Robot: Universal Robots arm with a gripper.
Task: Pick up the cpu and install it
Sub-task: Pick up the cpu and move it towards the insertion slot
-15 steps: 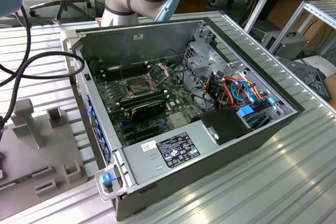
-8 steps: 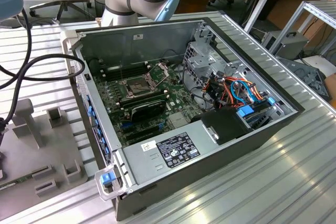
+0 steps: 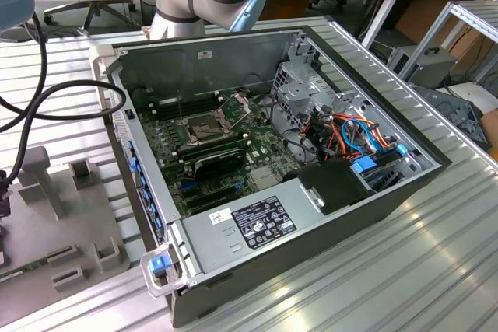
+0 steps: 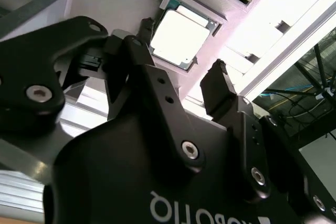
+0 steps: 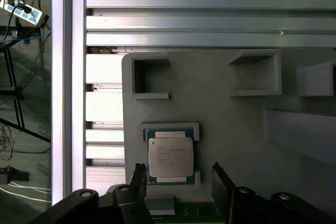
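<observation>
- Your table (image 3: 405,262) is ribbed aluminium. It carries the jig (image 3: 47,215), a flat grey plate with raised blocks and open pockets.
- The case (image 3: 194,64) lies open just beside the jig, on the exterior view's right of it. You can see a green board (image 3: 233,157) inside it. At the near end of the case, a white label (image 3: 253,221) with dark print sits on a metal box.
- The gripper (image 5: 178,176) hangs over the jig, close above the cpu. Its jaws are open, with one black finger (image 5: 139,179) on each side of the chip, and they grip nothing. In the second wrist view, white lettering runs across its black body.
- The cpu (image 5: 170,156) lies flat in a shallow framed pocket of the jig, near the jig's edge and between the fingers. It is square, with a dull silver lid on a green base that shows as a thin border. A few lines of fine dark print sit on the lid.
</observation>
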